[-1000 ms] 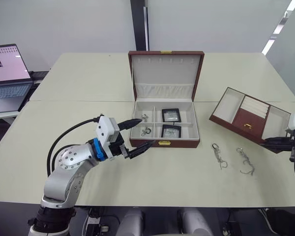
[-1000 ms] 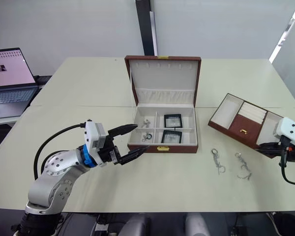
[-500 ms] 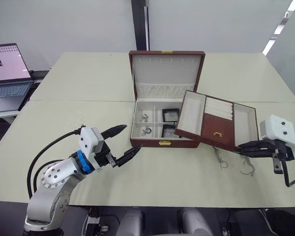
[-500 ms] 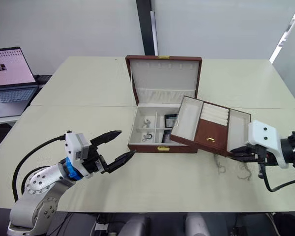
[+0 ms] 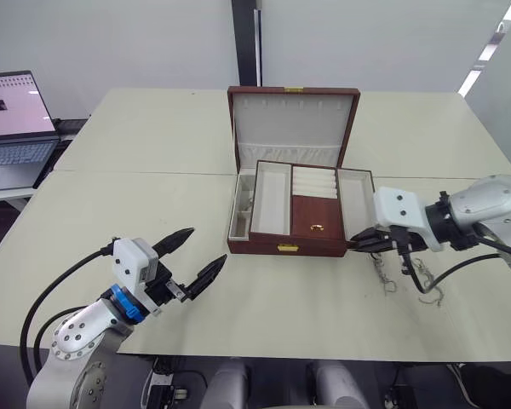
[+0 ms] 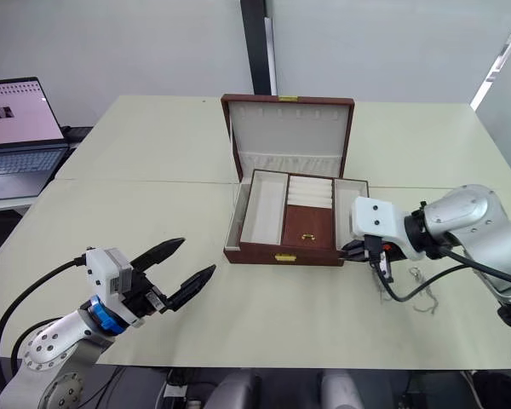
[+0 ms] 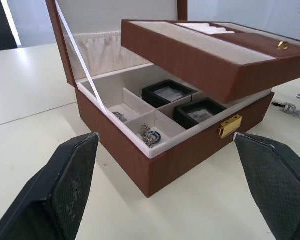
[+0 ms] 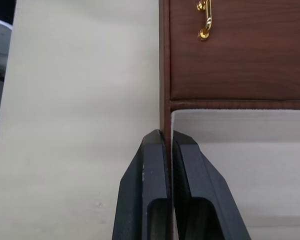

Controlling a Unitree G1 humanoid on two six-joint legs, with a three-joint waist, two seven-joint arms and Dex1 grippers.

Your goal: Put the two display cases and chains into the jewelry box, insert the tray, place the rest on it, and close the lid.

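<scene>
The brown jewelry box (image 5: pixel 277 248) stands open at the table's middle with its lid (image 5: pixel 294 119) upright. My right gripper (image 5: pixel 358 245) is shut on the front edge of the brown tray (image 5: pixel 313 213), which hovers tilted just over the box's top. Under the tray, two black display cases (image 7: pixel 168 93) (image 7: pixel 199 113) lie in the box's right compartments, and chains (image 7: pixel 149 135) in its left ones. My left gripper (image 5: pixel 203 247) is open, low over the table to the front left of the box, holding nothing.
Two silver jewelry pieces (image 5: pixel 381 274) (image 5: pixel 427 287) lie on the table right of the box, under my right arm's cable. A laptop (image 5: pixel 13 128) stands on a side desk at the far left.
My right gripper has carried the tray leftward from beside the box to above it. My left gripper has drawn back from the box's front corner, staying open.
</scene>
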